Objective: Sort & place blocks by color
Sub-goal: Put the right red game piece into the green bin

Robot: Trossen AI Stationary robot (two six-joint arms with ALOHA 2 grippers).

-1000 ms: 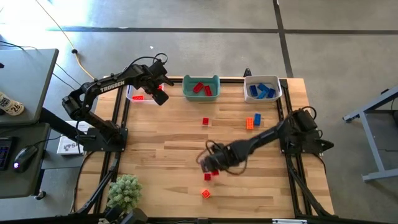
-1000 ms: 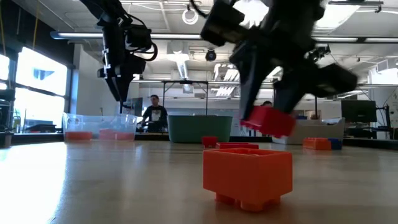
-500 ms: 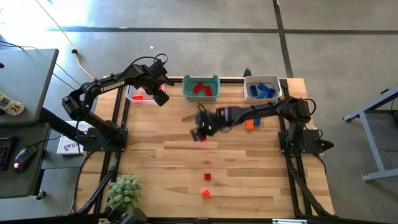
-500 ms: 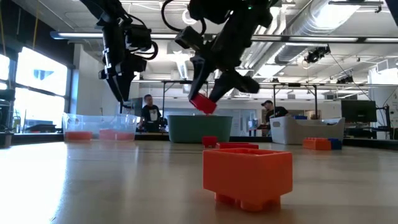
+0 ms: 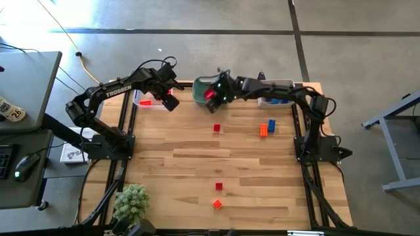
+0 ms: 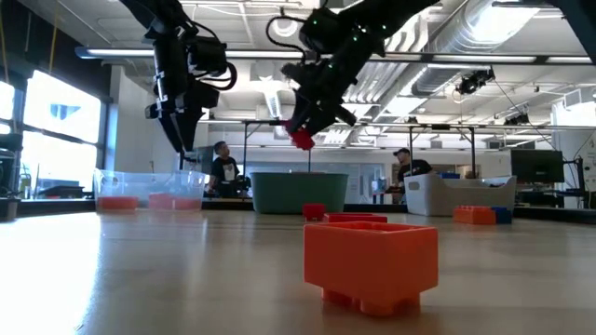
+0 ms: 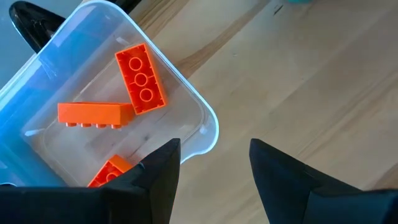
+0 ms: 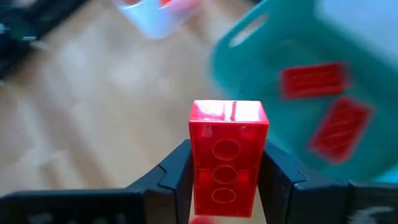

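Red block (image 8: pixel 227 158) between right hand (image 8: pixel 225 180) fingers

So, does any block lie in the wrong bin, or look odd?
Nothing stands out. The clear plastic bin shows only orange bricks, the teal bin only red bricks. The right tool grips a red brick beside the teal bin.

"TROSSEN" on the left arm (image 5: pixel 118 87)

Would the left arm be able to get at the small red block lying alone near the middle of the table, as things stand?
Probably yes. The left pincer hangs open and empty above the clear bin, and bare table lies around the red block. The right pincer, shut on a red brick, is over the teal bin.
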